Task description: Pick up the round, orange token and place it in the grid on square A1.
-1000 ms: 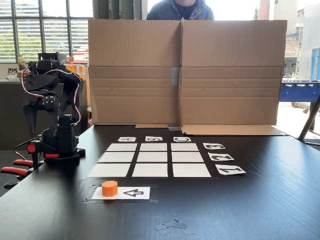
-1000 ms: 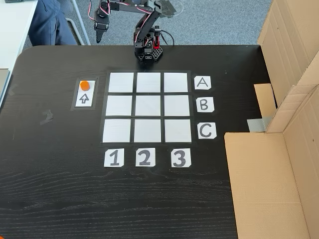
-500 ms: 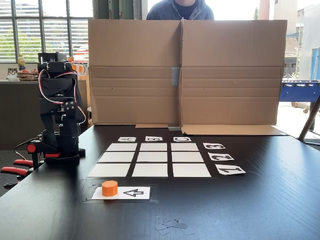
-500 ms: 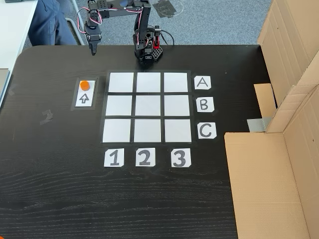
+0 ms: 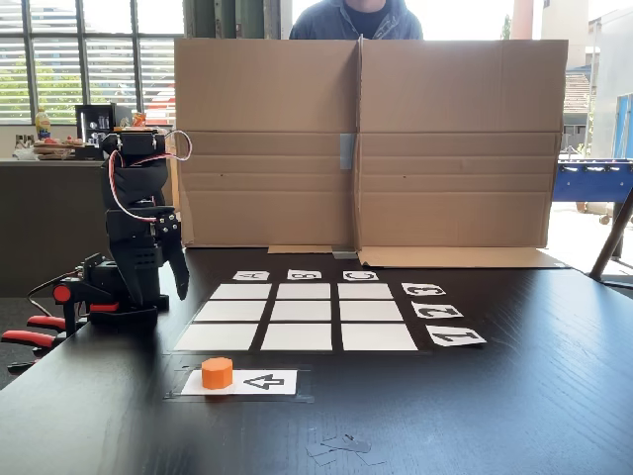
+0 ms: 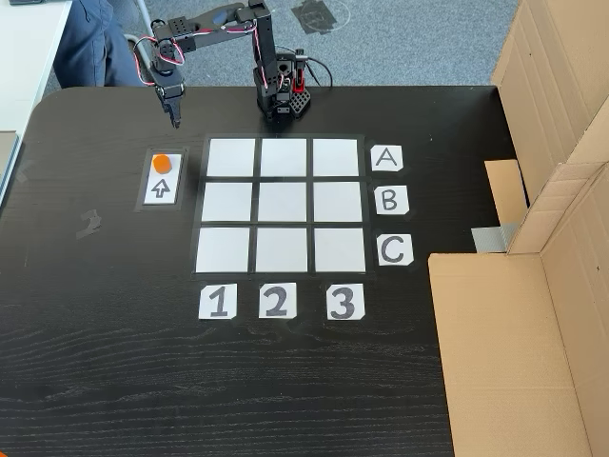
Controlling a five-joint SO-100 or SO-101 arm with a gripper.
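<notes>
The orange token [image 5: 217, 372] [image 6: 162, 162] rests on one end of a white arrow card [image 5: 259, 381] [image 6: 161, 187] beside the grid [image 5: 297, 315] [image 6: 282, 206]. Square A1 [image 5: 216, 336] [image 6: 231, 157] is the bare white corner cell closest to the token. My gripper [image 5: 183, 287] [image 6: 174, 121] points down above the black table, between the arm's base [image 5: 119, 297] [image 6: 281, 95] and the token, a short way from the card. Its fingers are part open with nothing held.
A tall cardboard wall [image 5: 361, 139] [image 6: 561, 143] closes the table's far side, with a person [image 5: 356, 18] behind it. Letter and number labels [image 6: 385, 157] [image 6: 217, 301] edge the grid. Red clamps [image 5: 30, 332] hold the base. Tape scraps [image 5: 336, 445] lie near the front edge.
The arm has swung from beyond the table edge over the table and lowered, bringing the gripper closer to the token. The token has not moved.
</notes>
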